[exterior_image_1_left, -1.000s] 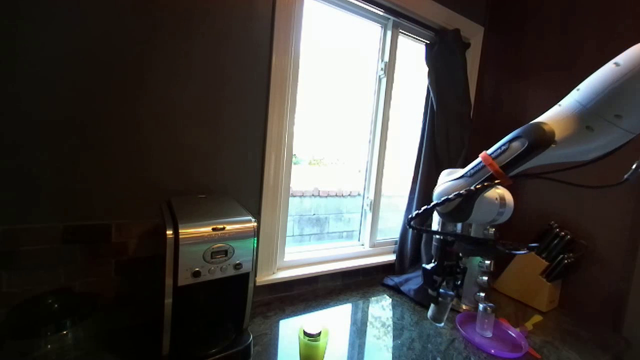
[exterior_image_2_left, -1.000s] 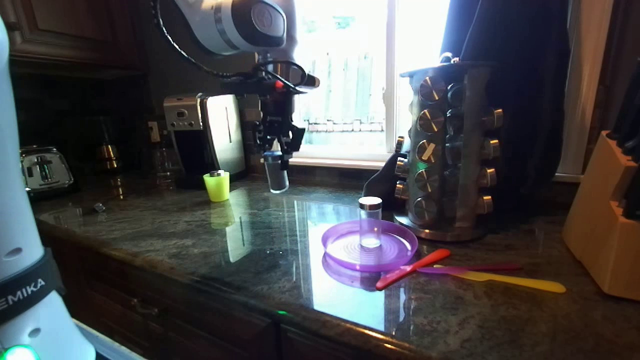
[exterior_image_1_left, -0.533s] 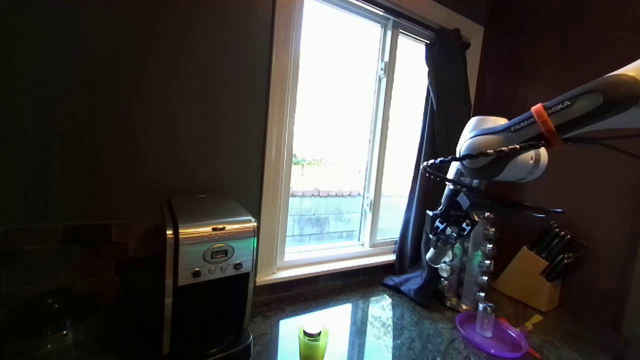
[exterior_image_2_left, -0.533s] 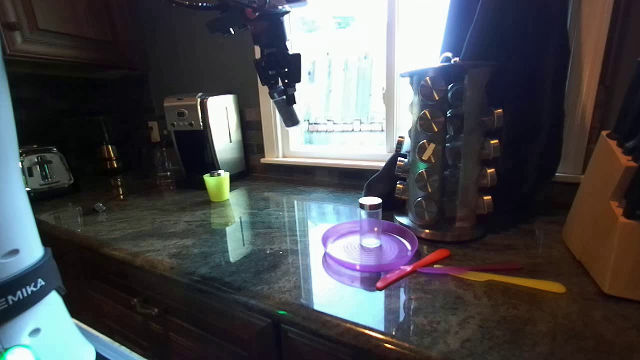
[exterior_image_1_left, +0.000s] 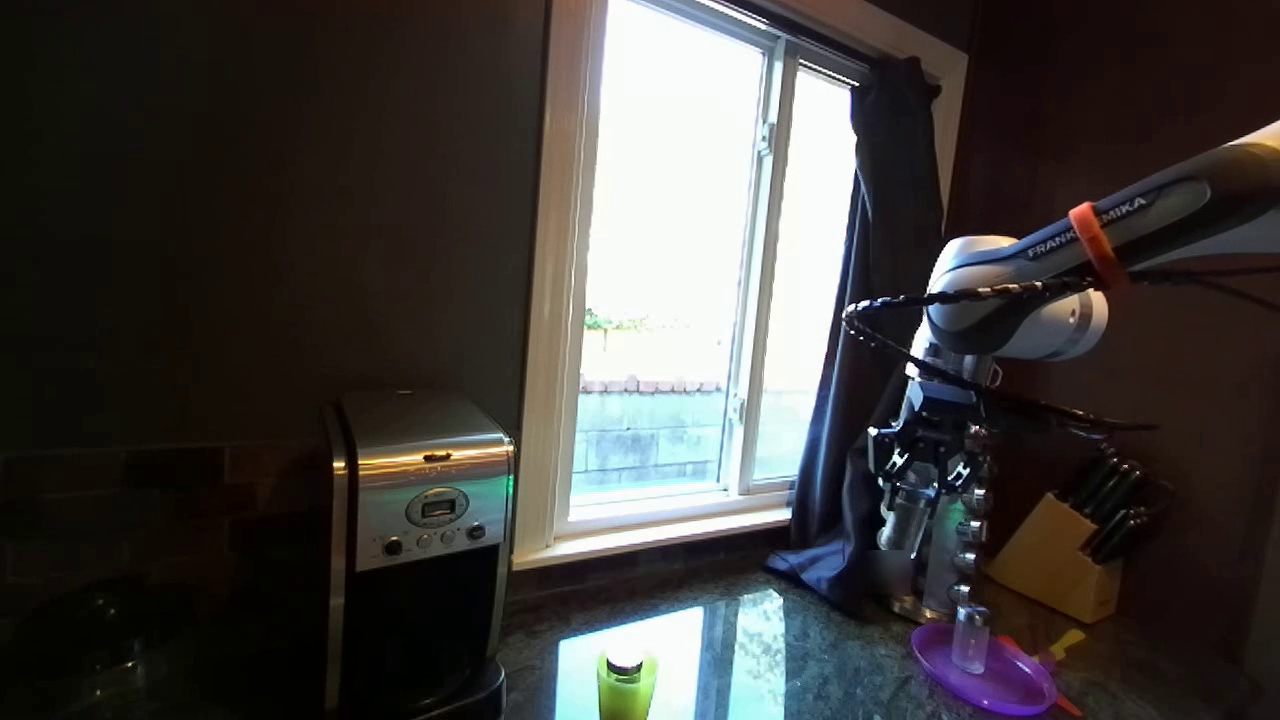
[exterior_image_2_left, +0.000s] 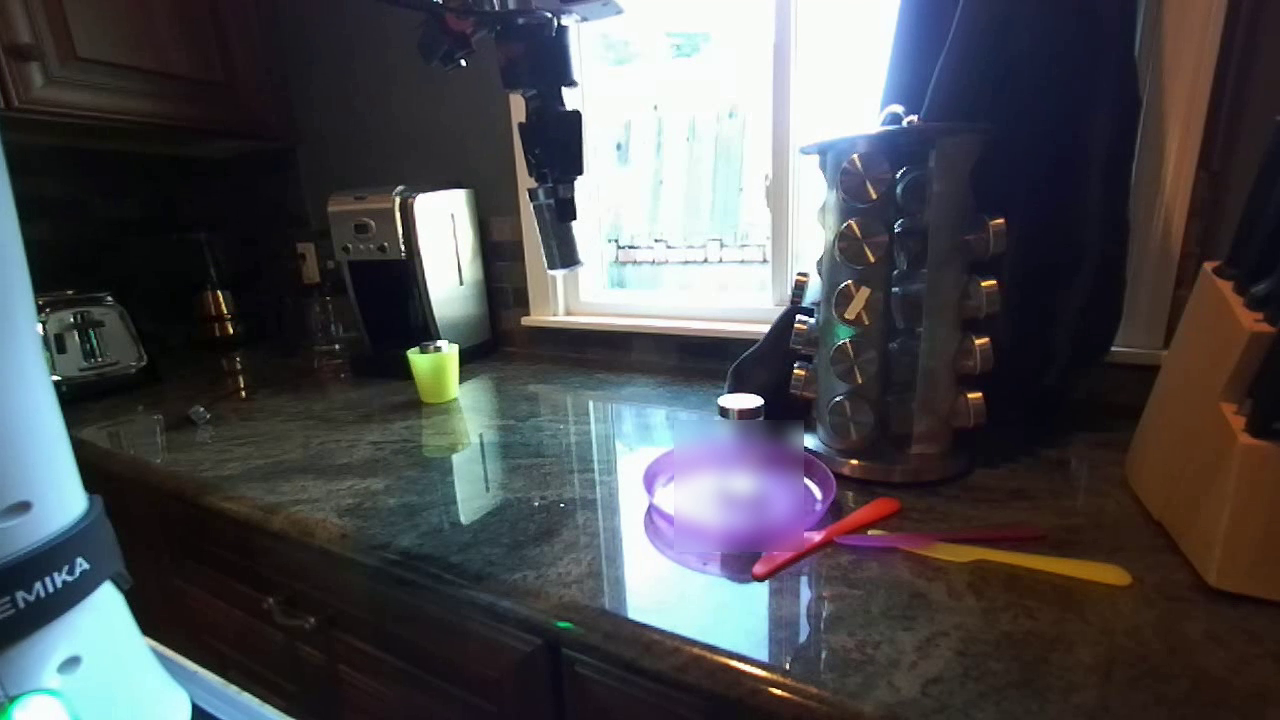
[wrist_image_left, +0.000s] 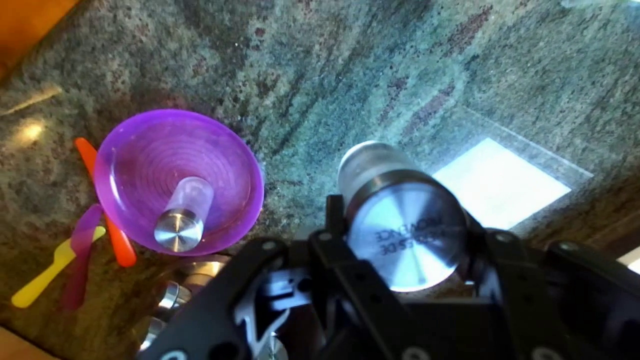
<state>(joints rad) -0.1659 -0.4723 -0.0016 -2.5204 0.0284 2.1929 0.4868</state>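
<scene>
Clamped on the lidded jar, the gripper has just raised it from low over the countertop to the upper middle of an exterior view, so the lift seems secure.

The arm is finished in white and black and ringed by an orange band. White lettering, FRANK and MIKA, is parted by the band. Below the band, a rounded white housing is seen, and a pale-flecked black cable is looped. Farther below it, the black gripper is dotted with silvery screws.
</scene>
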